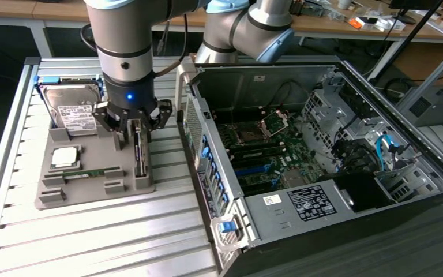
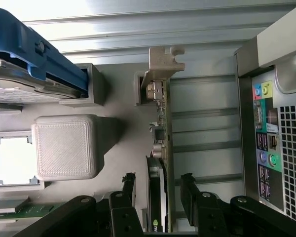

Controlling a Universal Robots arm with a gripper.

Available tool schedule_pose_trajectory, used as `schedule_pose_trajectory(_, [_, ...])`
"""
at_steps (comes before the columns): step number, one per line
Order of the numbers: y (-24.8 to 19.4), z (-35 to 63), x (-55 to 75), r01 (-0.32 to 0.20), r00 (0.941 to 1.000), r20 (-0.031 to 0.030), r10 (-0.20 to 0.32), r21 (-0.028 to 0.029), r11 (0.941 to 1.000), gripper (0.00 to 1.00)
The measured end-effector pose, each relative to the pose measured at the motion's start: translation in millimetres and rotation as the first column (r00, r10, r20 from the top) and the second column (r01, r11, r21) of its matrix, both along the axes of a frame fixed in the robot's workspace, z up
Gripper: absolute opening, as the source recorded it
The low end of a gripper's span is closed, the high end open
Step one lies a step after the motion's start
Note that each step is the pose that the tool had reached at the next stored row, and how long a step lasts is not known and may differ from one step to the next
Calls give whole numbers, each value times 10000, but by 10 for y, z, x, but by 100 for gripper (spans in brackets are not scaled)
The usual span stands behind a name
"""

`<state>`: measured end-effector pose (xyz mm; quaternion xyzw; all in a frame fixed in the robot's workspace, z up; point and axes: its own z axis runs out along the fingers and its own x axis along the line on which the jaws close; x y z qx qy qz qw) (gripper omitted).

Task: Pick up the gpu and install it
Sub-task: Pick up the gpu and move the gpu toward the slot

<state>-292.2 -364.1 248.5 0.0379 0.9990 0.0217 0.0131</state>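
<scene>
1. Nearest the exterior camera, a slatted aluminium table (image 1: 90, 248) is carrying an open desktop computer case (image 1: 283, 213) at the exterior view's right, with its motherboard (image 1: 260, 150) lying exposed.
2. Beside the case, a grey fixture tray (image 1: 83, 193) is sitting on the slats. It is holding a green memory stick (image 1: 90, 172) and, just behind that, a square processor chip (image 1: 65, 154).
3. The gpu (image 1: 139, 154) is standing on its long edge in the tray's slot on the side nearest the case. Its silvery bracket (image 2: 164, 61) is sitting at the end nearer the hard drive.
4. The gripper (image 1: 133, 131) is hanging directly over the gpu with its jaws spread wide. In the wrist view one finger is standing on either side of the card, each with a gap showing, and nothing is being gripped.
5. Farther back, a hard drive (image 1: 74, 109) in a blue caddy (image 2: 34, 44) is leaning at the tray's far end.
6. Beyond the table, a cluttered desk (image 1: 375, 23) is running across the background.
</scene>
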Motion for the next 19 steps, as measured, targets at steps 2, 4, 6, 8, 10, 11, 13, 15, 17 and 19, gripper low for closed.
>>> schedule_pose_trajectory(2, [0,0,0,-1,10000,-1,1,0,10000,50])
schedule_pose_trajectory(4, [0,0,0,0,10000,-1,0,-1,10000,50])
schedule_pose_trajectory(6, [0,0,0,0,10000,-1,0,-1,10000,50])
schedule_pose_trajectory(8, [0,0,0,0,10000,-1,0,0,10000,50])
schedule_pose_trajectory(10, [0,0,0,0,10000,-1,0,-1,10000,42])
schedule_pose_trajectory(11, [0,0,0,-1,10000,-2,1,-1,10000,35])
schedule_pose_trajectory(13, [0,1,0,0,10000,-2,0,-1,10000,27])
schedule_pose_trajectory(15, [0,0,0,0,10000,-1,0,-1,10000,27])
schedule_pose_trajectory(17, [0,0,0,0,10000,-1,0,-1,10000,27])
schedule_pose_trajectory(19, [0,0,0,0,10000,-1,0,-1,10000,27])
